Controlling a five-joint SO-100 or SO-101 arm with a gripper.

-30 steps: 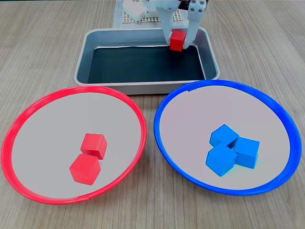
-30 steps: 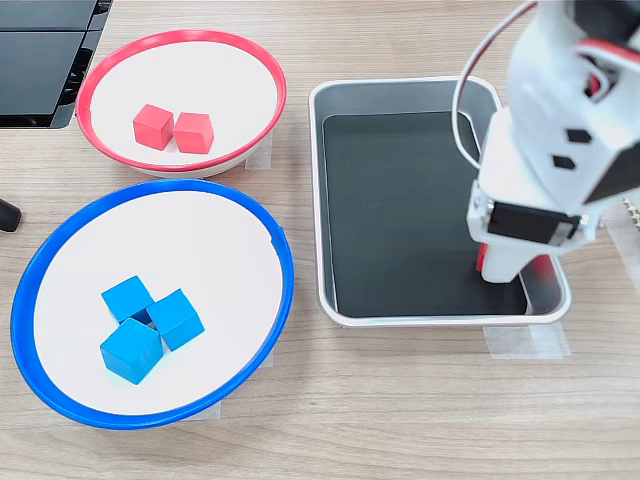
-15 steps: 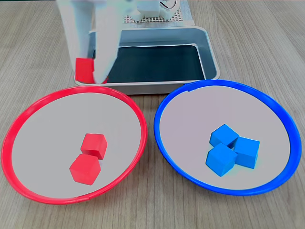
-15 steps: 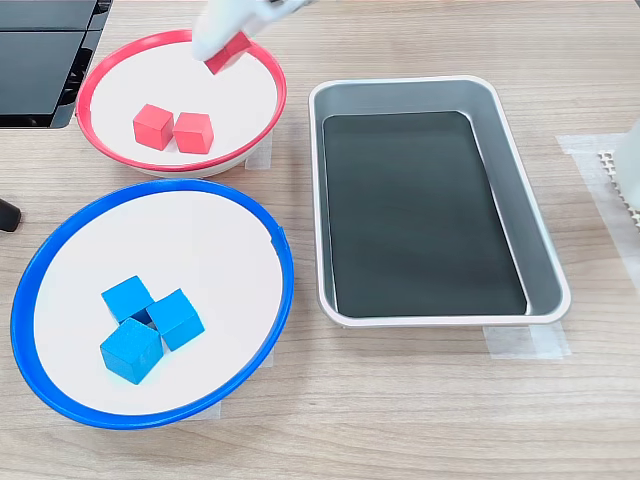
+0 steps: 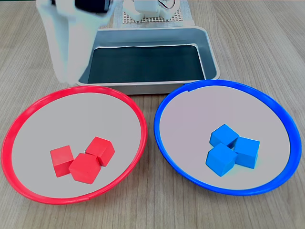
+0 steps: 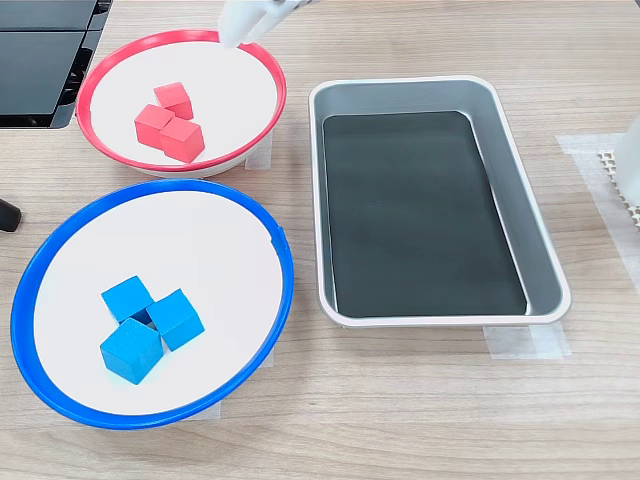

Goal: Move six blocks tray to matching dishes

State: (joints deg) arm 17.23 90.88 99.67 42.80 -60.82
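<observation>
On red-rimmed dish (image 5: 28,113), three red blocks (image 5: 82,161), tray (image 5: 209,52) without readable writing

Three red blocks (image 5: 82,161) clustered, touching, in red-rimmed dish (image 5: 28,114). Three blue blocks (image 5: 232,149) huddled in blue-rimmed dish (image 5: 190,90). Silver tray (image 5: 212,57) beyond dishes, dark bottom bare.

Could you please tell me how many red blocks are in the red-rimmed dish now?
3: all clustered in the red-rimmed dish: left, front and right. None hidden.
</observation>
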